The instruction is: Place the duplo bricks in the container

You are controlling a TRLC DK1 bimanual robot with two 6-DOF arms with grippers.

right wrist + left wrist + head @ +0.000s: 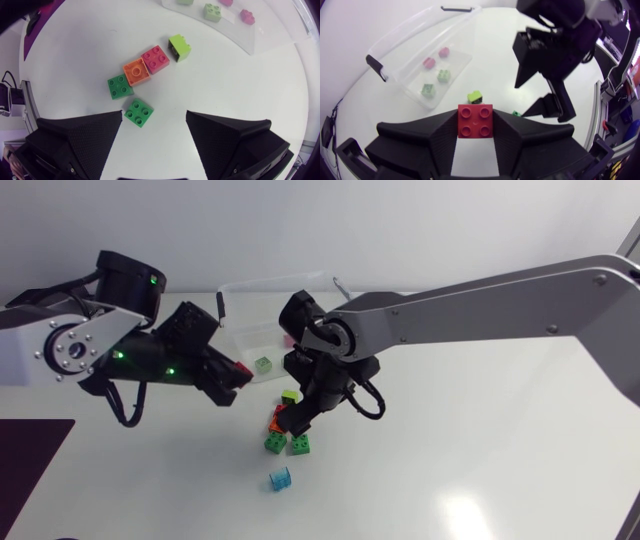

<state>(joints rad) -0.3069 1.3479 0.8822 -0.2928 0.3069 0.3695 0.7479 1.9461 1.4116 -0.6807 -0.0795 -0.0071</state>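
My left gripper (236, 374) is shut on a red duplo brick (243, 367) (476, 120), held above the table just in front of the clear container (262, 308) (415, 55). Inside the container lie two pink bricks (429, 62) and two green bricks (444, 75). My right gripper (296, 414) (154, 121) hangs open over a loose cluster: a lime brick (179, 47), a pink brick (155, 59), an orange brick (136, 72) and two green bricks (120, 86), one of them (139, 112) close to the gap between its fingertips.
A light blue brick (280, 479) lies alone nearer the front of the table. The two grippers are close together, the right arm's fingers (552, 102) just ahead of my left gripper. A dark mat (30, 470) lies at the front left.
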